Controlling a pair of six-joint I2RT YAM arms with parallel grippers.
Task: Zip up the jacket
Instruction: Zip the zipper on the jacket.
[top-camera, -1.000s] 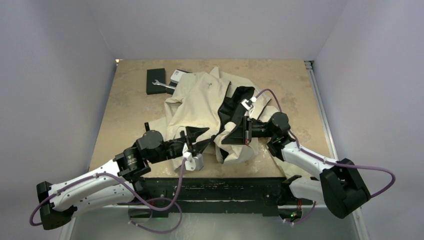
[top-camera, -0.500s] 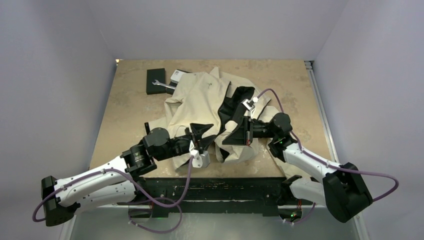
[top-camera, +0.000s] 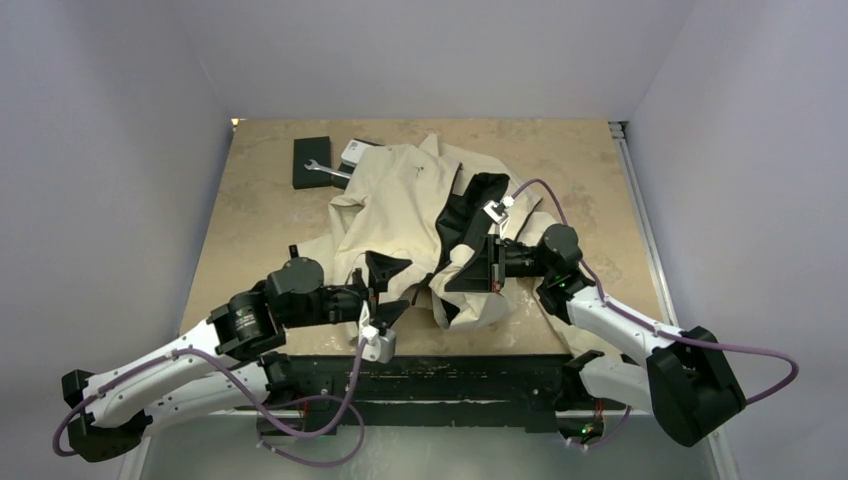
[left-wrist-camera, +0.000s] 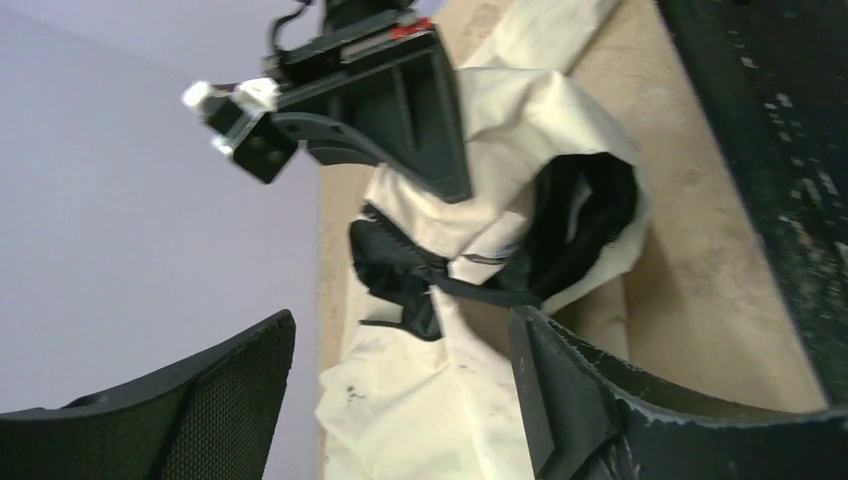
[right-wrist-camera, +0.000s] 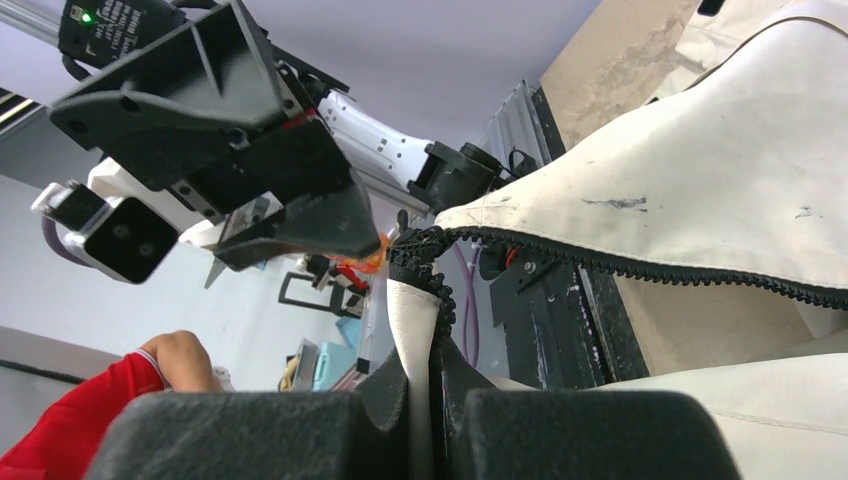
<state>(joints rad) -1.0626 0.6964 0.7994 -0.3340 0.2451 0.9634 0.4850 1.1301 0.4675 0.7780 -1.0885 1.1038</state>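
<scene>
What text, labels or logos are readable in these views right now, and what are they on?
No text is readable in any view.
jacket: small dark chest mark, too small to read.
white item at the jacket's far edge: any label is too small to read.

Jacket (top-camera: 400, 200), black box (top-camera: 312, 162) on table (top-camera: 255, 225)

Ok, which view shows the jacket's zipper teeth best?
Right wrist: the zipper teeth run sharp along the jacket edge pinched in the right fingers. Left wrist shows only a blurred dark edge; the top view is too distant for teeth.
</scene>
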